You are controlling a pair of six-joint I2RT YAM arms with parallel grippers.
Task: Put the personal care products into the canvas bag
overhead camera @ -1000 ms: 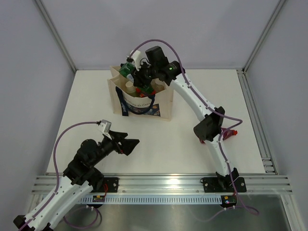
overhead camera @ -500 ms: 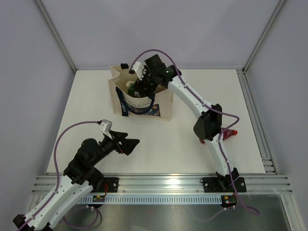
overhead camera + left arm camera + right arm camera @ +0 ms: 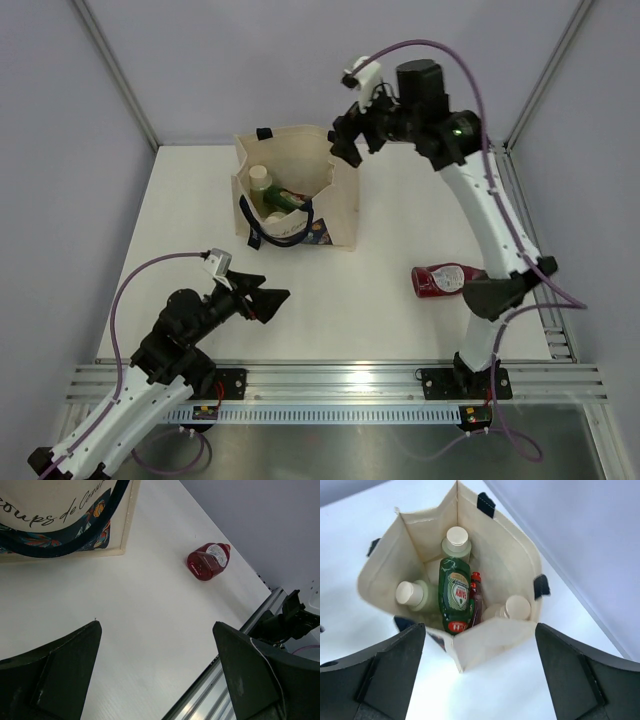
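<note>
- Right gripper (image 3: 345, 145): fingers spread wide, holding nothing. The canvas bag (image 3: 506, 562) stands open directly beneath it.
- Inside the bag, below that claw: a dark green bottle (image 3: 454, 592) lies tilted with a red bottle (image 3: 475, 596) touching it, among three upright cream-capped cylinders (image 3: 457, 539).
- Left gripper (image 3: 270, 303): released and empty. A red squeeze bottle (image 3: 207, 562) lies on the table (image 3: 150, 605) ahead of it, well apart.

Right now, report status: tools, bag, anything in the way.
Left tool open, empty. Right tool open, empty, above the canvas bag. Green bottle in the bag; one red squeeze bottle lying on the table. Nothing between it and the bag.
</note>
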